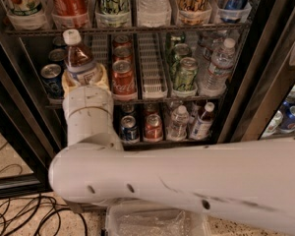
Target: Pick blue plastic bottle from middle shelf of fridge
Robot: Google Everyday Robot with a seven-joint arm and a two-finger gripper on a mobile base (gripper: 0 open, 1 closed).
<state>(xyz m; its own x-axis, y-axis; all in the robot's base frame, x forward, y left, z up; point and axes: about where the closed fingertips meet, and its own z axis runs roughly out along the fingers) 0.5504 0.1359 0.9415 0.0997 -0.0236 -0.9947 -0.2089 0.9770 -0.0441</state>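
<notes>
Camera view shows us our gripper (85,80) at the left end of the middle shelf (152,96) of the fridge (247,82), jaws pinching the blue plastic bottle (79,58) low on its label. We see the bottle roughly upright, just beside a blue can (52,80).

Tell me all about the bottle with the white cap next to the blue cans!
The bottle is small and looks like clear plastic. It has a white cap, dark brown drink inside and a blue-and-white label around its lower part. It stands almost upright, tipped a little, at the left end of the middle shelf, beside the blue cans. The claw is shut on it, with tan fingers hugging both sides of the label. The claw hides its bottom.
</notes>
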